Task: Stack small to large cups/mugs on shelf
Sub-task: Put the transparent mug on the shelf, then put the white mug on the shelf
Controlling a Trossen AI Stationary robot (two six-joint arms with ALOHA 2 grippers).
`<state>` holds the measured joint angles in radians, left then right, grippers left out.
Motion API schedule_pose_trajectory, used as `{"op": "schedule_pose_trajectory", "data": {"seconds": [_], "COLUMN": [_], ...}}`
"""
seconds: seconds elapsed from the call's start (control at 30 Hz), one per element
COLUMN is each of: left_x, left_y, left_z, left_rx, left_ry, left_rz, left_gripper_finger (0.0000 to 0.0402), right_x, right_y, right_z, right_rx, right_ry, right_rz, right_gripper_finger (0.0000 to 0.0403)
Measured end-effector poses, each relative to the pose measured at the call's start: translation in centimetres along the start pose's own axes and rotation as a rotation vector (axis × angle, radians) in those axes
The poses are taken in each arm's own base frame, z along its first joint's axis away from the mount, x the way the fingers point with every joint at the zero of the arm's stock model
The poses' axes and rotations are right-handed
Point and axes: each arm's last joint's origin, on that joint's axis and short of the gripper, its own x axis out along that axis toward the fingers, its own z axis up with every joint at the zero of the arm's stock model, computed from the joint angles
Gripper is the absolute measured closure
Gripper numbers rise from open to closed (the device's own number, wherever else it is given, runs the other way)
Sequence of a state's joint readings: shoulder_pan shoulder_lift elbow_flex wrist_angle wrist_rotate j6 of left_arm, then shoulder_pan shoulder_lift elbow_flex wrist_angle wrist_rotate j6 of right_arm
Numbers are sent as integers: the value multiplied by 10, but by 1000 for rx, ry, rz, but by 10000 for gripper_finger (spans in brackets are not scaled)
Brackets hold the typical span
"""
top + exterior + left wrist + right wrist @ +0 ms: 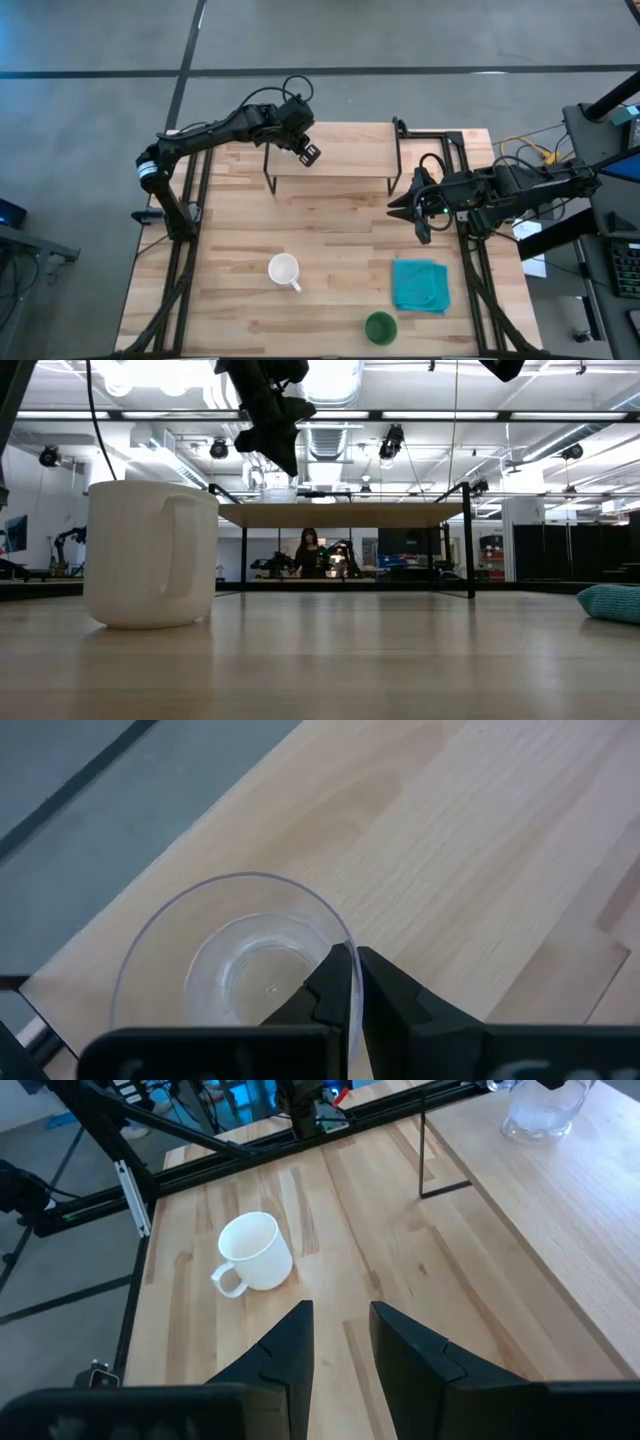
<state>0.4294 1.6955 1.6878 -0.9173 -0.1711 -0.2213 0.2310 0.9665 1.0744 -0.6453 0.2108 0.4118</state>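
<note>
Light wooden table [330, 250] with a low shelf [345, 150] at its far edge. At the shelf's left end, the left gripper [353, 982] pinches the rim of the clear glass cup [230, 955], one finger inside, one outside. White mug [284, 270] and green cup [380, 326] wait on the table, closer to the idle right gripper [402, 208], whose fingers are slightly apart.

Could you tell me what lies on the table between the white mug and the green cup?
Nothing: in the high view, the tabletop between the white mug and the green cup is bare wood.
</note>
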Motion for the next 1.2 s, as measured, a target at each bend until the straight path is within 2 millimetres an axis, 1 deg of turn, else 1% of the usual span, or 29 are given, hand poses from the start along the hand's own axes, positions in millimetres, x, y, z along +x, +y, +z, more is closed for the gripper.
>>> {"op": "schedule_pose_trajectory", "data": {"seconds": [0.07,0.6,0.67,0.97,1.2], "left_x": [0,-1,0,0,-6], "left_y": [0,0,0,0,1], "left_z": [0,1,0,0,2], "left_rx": [20,14,14,15,12], "left_ry": [-1,-2,-1,2,-16], "left_rz": [0,-42,-41,-38,-41], "left_gripper_finger": [401,401,394,338,332], "right_x": [0,0,0,0,0], "right_y": [0,0,0,0,0], "right_z": [0,0,0,0,0], "right_rx": [0,0,0,0,1], "right_ry": [0,0,0,0,0], "right_rz": [0,0,0,0,0], "right_gripper_finger": [307,307,307,307,307]}}
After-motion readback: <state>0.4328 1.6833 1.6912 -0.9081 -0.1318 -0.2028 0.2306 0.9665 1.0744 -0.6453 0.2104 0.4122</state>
